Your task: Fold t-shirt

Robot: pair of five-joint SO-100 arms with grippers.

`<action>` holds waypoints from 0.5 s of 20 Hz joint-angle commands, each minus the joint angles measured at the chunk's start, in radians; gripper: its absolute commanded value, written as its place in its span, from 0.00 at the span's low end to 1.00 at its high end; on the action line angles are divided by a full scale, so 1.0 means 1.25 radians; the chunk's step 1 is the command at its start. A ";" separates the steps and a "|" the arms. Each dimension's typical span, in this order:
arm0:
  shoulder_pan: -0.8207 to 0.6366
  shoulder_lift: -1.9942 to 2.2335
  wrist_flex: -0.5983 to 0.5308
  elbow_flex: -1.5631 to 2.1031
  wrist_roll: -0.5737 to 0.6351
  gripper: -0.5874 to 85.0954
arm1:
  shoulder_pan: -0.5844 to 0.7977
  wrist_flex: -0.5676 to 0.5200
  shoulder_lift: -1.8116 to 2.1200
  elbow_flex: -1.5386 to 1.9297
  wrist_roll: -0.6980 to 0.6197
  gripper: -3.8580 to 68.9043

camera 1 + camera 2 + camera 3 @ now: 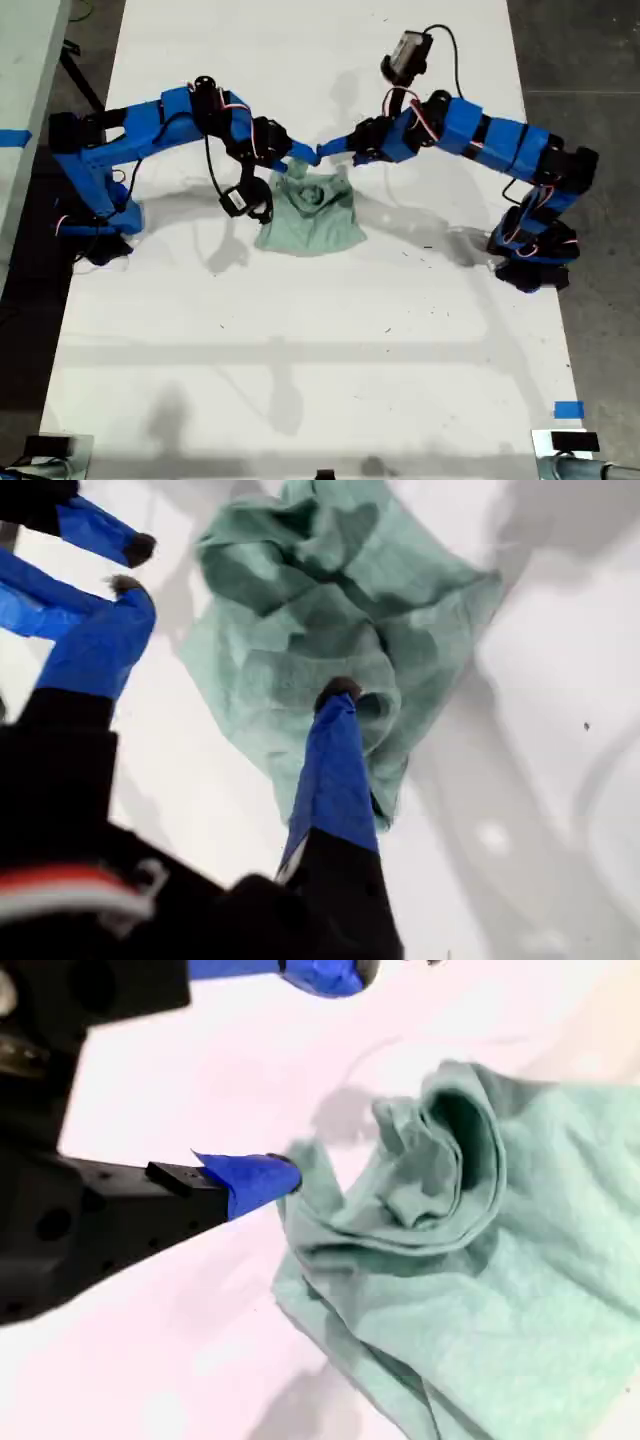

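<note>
Overhead, one white tabletop (300,380), running the full depth of the exterior view, dark grey floor (590,50) along both long sides. Blue tape marker (568,408) near that view's lower right corner. Two blue arms, bases near the exterior view's left and right tabletop edges, tips meeting over the upper middle. The t-shirt (310,215): pale mint-green, bunched in a crumpled heap just below that meeting point, not spread flat. The lower half of the tabletop is bare, as is a broad strip above the arms. My first end effector (232,637): released, jaws wide apart, one fingertip (338,692) held above the cloth's rumpled top. My second end effector (318,1075): released, one fingertip (262,1180) above a folded edge of the shirt. Only the wrist views show the layered folds; the exterior view alone shows the heap's outline and the surrounding clearance.
</note>
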 commanded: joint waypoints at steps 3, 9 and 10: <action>-0.086 0.199 -0.048 0.137 0.020 0.16 | 0.112 -0.016 0.308 0.200 -0.029 0.48; -0.086 0.522 -0.231 0.619 -0.010 0.15 | 0.144 0.063 0.690 0.587 -0.006 0.42; -0.076 0.595 -0.259 0.711 -0.011 0.12 | 0.136 0.080 0.751 0.643 0.010 0.41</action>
